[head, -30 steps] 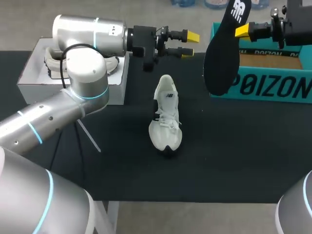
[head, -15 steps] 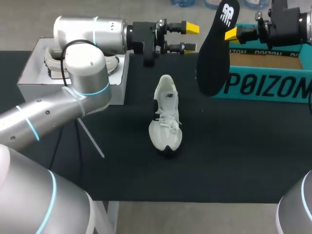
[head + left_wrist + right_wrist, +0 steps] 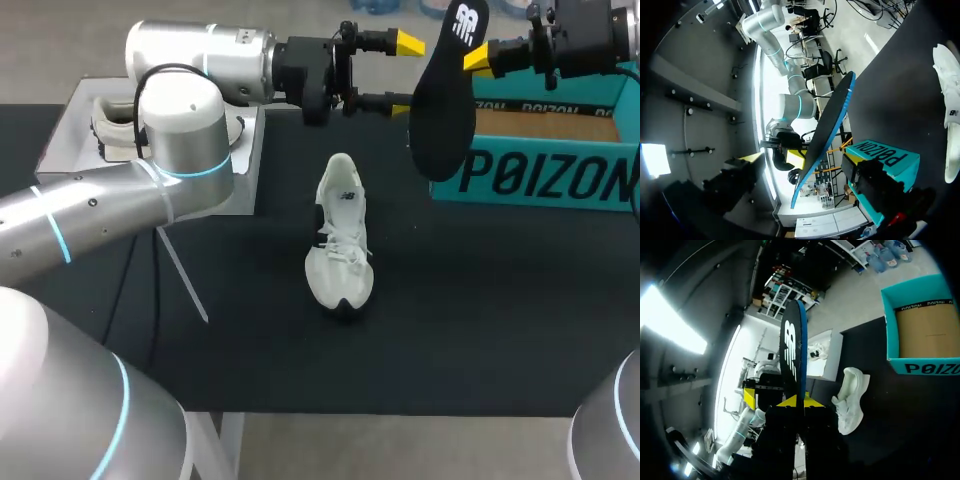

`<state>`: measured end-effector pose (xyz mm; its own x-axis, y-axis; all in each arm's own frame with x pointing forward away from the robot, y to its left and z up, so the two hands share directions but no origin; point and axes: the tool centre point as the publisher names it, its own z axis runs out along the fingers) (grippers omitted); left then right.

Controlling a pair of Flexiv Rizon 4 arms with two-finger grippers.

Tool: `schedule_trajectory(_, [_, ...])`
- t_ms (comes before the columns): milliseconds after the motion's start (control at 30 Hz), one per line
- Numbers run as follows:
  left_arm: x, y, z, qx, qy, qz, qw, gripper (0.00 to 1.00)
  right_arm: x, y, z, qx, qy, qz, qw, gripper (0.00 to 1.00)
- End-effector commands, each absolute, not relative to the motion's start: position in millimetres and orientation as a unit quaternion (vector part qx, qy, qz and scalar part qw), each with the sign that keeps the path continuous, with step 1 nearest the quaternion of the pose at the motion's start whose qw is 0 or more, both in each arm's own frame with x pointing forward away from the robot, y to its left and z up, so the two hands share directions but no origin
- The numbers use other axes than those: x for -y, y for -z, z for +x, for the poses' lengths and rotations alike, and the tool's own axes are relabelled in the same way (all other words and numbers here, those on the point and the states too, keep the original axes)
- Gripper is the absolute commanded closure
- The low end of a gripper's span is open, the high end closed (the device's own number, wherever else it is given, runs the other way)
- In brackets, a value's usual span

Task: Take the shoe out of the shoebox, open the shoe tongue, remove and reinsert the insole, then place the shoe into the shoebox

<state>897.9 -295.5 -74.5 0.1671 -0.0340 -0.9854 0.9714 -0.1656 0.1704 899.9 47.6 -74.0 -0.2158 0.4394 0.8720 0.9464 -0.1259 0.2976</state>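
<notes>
The insole (image 3: 445, 110), pinched in the right gripper (image 3: 480, 57), is now brought just ahead of the left gripper (image 3: 405, 72), whose fingers are spread, so a handover before reinsertion is judged likely.

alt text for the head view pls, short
The right gripper holds a black insole upright above the table, close to the open left gripper. A white shoe lies mid-table, out of the open teal shoebox at far right.
</notes>
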Motion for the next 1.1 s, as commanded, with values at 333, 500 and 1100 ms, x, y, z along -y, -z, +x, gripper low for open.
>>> schedule_trajectory(333, [297,87,897,-0.385,0.506,0.581,0.507,0.0,-62,89,924,0.589,0.403,-0.591,0.376,1.0])
schedule_trajectory(500, [299,94,896,-0.386,0.507,0.581,0.506,0.0,-67,86,928,0.591,0.398,-0.588,0.382,1.0])
schedule_trajectory(1100, [307,109,894,-0.381,0.504,0.58,0.516,1.0,-72,93,930,0.574,0.401,-0.607,0.376,1.0])
